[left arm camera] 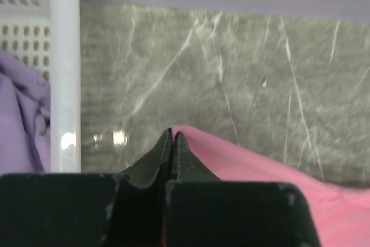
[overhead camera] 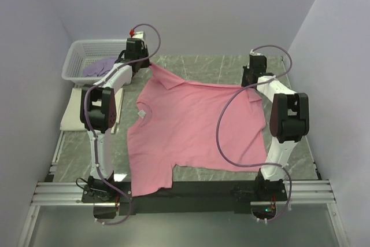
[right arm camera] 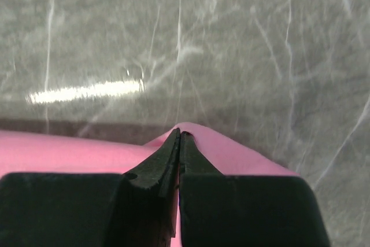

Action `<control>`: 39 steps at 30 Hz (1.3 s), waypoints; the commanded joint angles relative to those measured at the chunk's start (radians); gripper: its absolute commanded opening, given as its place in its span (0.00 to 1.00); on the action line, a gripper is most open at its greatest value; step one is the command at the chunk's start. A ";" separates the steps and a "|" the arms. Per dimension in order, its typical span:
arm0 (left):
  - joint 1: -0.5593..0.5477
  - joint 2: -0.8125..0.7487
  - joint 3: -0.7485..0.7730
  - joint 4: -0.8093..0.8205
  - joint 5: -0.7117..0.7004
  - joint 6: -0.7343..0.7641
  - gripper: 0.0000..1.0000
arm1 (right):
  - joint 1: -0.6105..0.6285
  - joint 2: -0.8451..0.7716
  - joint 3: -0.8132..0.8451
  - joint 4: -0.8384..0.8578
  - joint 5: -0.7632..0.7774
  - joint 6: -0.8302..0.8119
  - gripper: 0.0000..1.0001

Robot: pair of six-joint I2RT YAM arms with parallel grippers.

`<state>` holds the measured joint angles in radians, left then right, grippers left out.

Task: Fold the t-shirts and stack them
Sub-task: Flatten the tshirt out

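Observation:
The pink t-shirt (overhead camera: 191, 125) lies spread over the marble table, its neck label toward the left and a sleeve hanging over the near edge. My left gripper (overhead camera: 145, 62) is shut on its far left corner; in the left wrist view the jaws (left arm camera: 172, 133) pinch pink cloth (left arm camera: 260, 172). My right gripper (overhead camera: 250, 83) is shut on the far right corner, and pink fabric (right arm camera: 58, 151) bulges around its closed tips (right arm camera: 180, 132). A lavender t-shirt (overhead camera: 99, 67) (left arm camera: 20, 114) lies crumpled in the basket. A cream t-shirt (overhead camera: 72, 117) lies flat at the left, partly behind my left arm.
The white lattice basket (overhead camera: 78, 56) stands at the far left corner, its rim (left arm camera: 63, 56) close beside my left gripper. Lilac walls enclose the table at the back and on both sides. Bare marble (overhead camera: 214, 67) shows beyond the pink shirt.

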<state>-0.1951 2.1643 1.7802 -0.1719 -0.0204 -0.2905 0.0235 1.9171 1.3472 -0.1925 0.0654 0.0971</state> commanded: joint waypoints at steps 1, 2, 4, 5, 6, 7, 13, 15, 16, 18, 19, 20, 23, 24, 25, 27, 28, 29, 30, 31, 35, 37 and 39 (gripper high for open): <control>0.002 0.022 0.059 0.101 -0.054 0.001 0.02 | -0.007 0.039 0.108 0.001 0.059 -0.037 0.00; 0.003 0.026 0.061 0.121 -0.064 -0.004 0.02 | -0.008 0.049 0.122 0.002 0.080 -0.031 0.00; 0.006 0.045 0.074 0.132 -0.082 -0.022 0.03 | -0.007 0.074 0.158 0.013 0.123 -0.019 0.00; 0.008 0.051 0.079 0.137 -0.095 -0.029 0.04 | -0.007 0.080 0.171 0.014 0.154 -0.013 0.02; 0.009 0.058 0.088 0.138 -0.101 -0.033 0.04 | -0.008 0.091 0.200 0.019 0.199 -0.007 0.07; 0.010 0.074 0.106 0.135 -0.105 -0.041 0.07 | -0.008 0.108 0.217 0.016 0.223 -0.007 0.17; 0.011 0.082 0.151 0.133 -0.079 -0.058 0.46 | -0.016 0.148 0.378 -0.071 0.367 0.045 0.54; 0.011 0.062 0.151 0.127 -0.082 -0.068 0.67 | -0.017 0.135 0.408 -0.100 0.375 0.081 0.59; 0.011 0.033 0.148 0.118 -0.078 -0.078 0.83 | -0.017 0.111 0.411 -0.129 0.354 0.090 0.63; 0.011 -0.009 0.130 0.114 -0.072 -0.088 0.93 | -0.017 0.077 0.391 -0.150 0.337 0.127 0.68; 0.011 -0.059 0.102 0.098 -0.064 -0.099 0.98 | -0.017 0.036 0.377 -0.174 0.323 0.141 0.69; 0.010 -0.085 0.087 0.085 -0.064 -0.108 0.98 | -0.017 0.013 0.344 -0.186 0.285 0.163 0.70; 0.000 -0.190 0.038 -0.041 -0.061 -0.156 0.98 | -0.017 -0.090 0.264 -0.235 0.155 0.228 0.70; -0.012 -0.216 0.006 -0.078 -0.059 -0.183 0.98 | -0.013 -0.119 0.203 -0.249 0.116 0.242 0.70; -0.020 -0.269 -0.020 -0.110 -0.055 -0.194 0.97 | -0.008 -0.171 0.169 -0.275 0.081 0.259 0.70; -0.056 -0.369 -0.139 -0.191 -0.062 -0.231 0.93 | 0.024 -0.260 0.046 -0.282 -0.016 0.286 0.69; -0.073 -0.403 -0.189 -0.211 -0.068 -0.240 0.91 | 0.044 -0.291 0.005 -0.285 -0.018 0.294 0.69; -0.110 -0.438 -0.293 -0.233 -0.084 -0.258 0.90 | 0.056 -0.320 -0.076 -0.283 -0.032 0.309 0.69; -0.131 -0.472 -0.344 -0.244 -0.098 -0.269 0.88 | 0.065 -0.349 -0.118 -0.279 -0.038 0.320 0.69; -0.151 -0.533 -0.396 -0.250 -0.110 -0.282 0.87 | 0.073 -0.404 -0.159 -0.265 -0.042 0.334 0.69; -0.219 -0.647 -0.646 -0.256 -0.108 -0.366 0.82 | 0.076 -0.506 -0.339 -0.251 -0.061 0.378 0.67; -0.240 -0.693 -0.772 -0.255 -0.107 -0.424 0.80 | 0.085 -0.565 -0.391 -0.239 -0.095 0.385 0.67; -0.268 -0.733 -0.876 -0.247 -0.128 -0.470 0.78 | 0.116 -0.617 -0.456 -0.237 -0.096 0.395 0.67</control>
<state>-0.4503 1.4902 1.0172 -0.3832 -0.1143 -0.6521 0.1127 1.3933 0.9413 -0.4480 0.0017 0.4530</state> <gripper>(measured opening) 0.788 0.671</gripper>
